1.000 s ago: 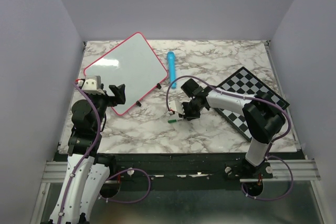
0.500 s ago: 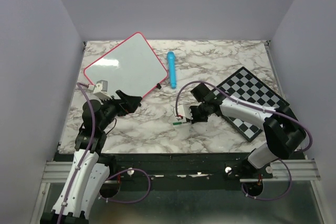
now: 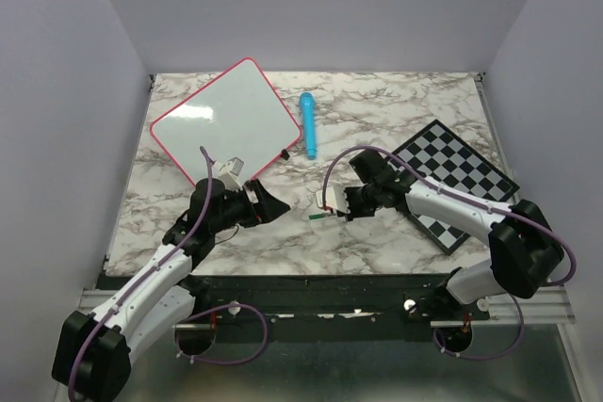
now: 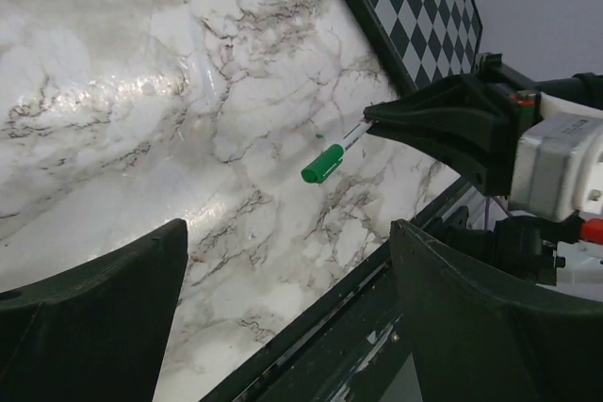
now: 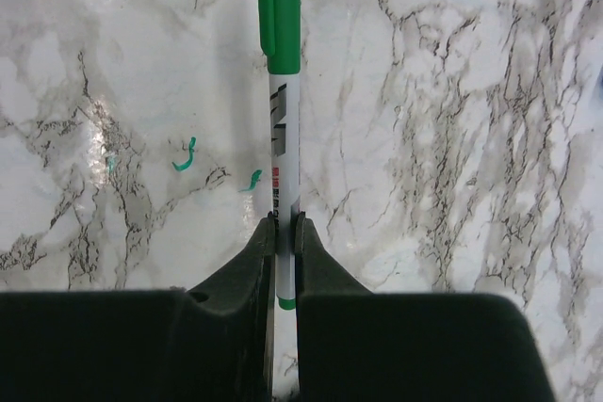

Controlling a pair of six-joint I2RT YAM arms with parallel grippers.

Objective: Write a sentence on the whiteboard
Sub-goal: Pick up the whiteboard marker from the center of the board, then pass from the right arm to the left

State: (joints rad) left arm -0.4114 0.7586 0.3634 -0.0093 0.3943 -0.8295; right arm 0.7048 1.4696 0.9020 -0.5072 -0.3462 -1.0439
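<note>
"Where is your whiteboard (image 3: pixel 226 120) sitting?"

"It's beyond your left gripper (image 3: pixel 267 202) and off to its left, lying flat and turned corner-on to you. It has a glossy white face, a thin pink-red rim and rounded corners. It's well apart from your right gripper (image 3: pixel 337 206)."

"And your hands?"

"Your left fingers stand wide apart with nothing between them. Your right fingers are pinched tight on a marker (image 5: pixel 284 120), white barrel, green cap pointing out past the fingertips toward your left gripper."
</note>
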